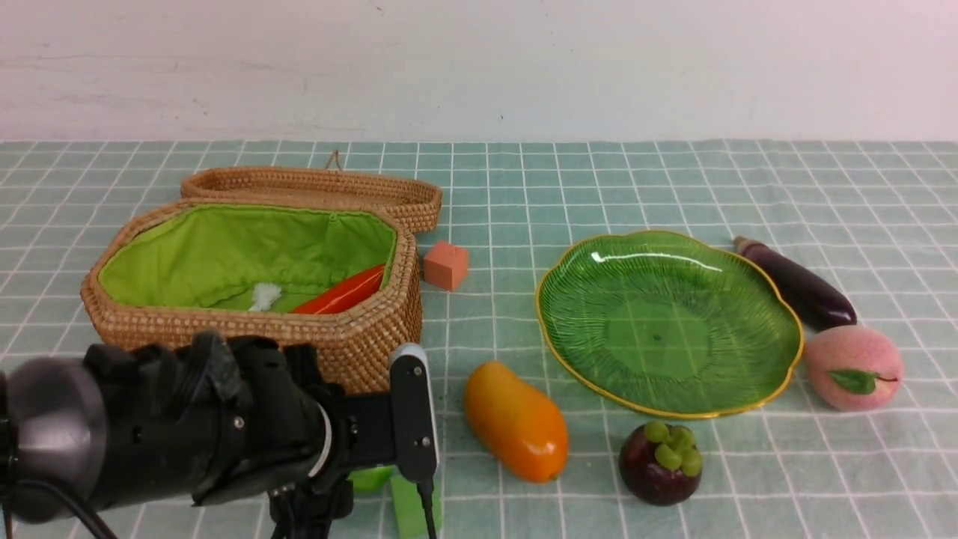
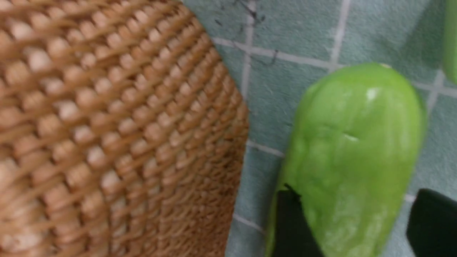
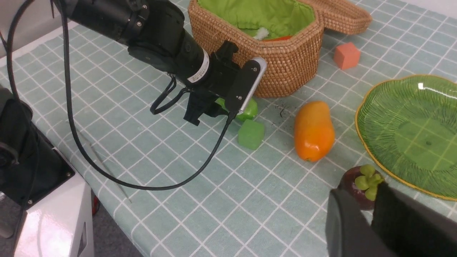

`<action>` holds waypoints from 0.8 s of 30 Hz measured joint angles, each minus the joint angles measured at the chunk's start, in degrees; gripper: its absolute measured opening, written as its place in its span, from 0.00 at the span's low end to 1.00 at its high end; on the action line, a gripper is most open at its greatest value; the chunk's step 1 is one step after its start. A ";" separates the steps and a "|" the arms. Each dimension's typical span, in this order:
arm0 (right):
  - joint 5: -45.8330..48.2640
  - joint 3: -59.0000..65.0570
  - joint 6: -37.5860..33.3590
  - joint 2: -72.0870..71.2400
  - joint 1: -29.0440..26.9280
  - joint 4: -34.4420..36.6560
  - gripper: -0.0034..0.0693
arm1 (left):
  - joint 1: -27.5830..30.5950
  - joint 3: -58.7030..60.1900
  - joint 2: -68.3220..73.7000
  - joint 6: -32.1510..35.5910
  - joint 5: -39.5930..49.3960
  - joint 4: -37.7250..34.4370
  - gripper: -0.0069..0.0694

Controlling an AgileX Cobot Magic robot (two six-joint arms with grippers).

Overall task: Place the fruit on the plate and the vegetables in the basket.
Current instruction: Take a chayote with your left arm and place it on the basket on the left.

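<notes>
The left gripper reaches down at the near front corner of the basket. Its two dark fingers stand apart with the light-green cucumber between them. One finger lies against the cucumber's side and the other is right at its opposite side, but whether they truly press on it I cannot tell (the wrist view is blurred). The cucumber lies on the checked cloth just beside the basket's woven wall. A small green block sits just beside it on the side away from the basket, so the spot is hemmed in on both flanks. The mango lies near, to the right of the block.

Inside the basket the red pepper leans along the green lining, and the woven lid lies right behind the basket. An orange cube stands between the basket and the plate.

All three fruits lie on the cloth outside the plate. The mangosteen is just in front of its rim and the peach is beside its right edge. The eggplant lies behind the peach, along the plate's far right rim.

The right gripper hovers high above the table, its fingers close together with nothing between them; whether they quite meet I cannot tell
</notes>
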 joint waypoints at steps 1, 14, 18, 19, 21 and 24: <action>0.07 0.00 0.00 0.00 0.00 0.25 0.24 | 0.00 0.00 0.00 -0.95 0.21 0.06 0.49; 0.01 0.00 0.00 0.00 0.00 1.69 0.24 | -4.80 0.51 -4.35 -4.49 1.98 -3.39 0.20; -0.05 0.00 0.00 0.00 0.00 1.69 0.24 | -5.19 0.51 -5.92 -4.58 4.28 -6.06 0.07; -0.05 0.00 0.00 0.00 0.00 1.69 0.24 | -5.19 0.51 -5.92 -4.58 4.47 -6.18 0.07; -0.05 0.00 0.00 0.00 0.00 1.69 0.24 | -5.19 0.55 -5.49 -4.58 6.27 -7.63 0.07; -0.05 0.00 0.00 0.00 0.00 1.69 0.24 | -5.19 0.55 -4.97 -4.63 6.00 -8.43 0.07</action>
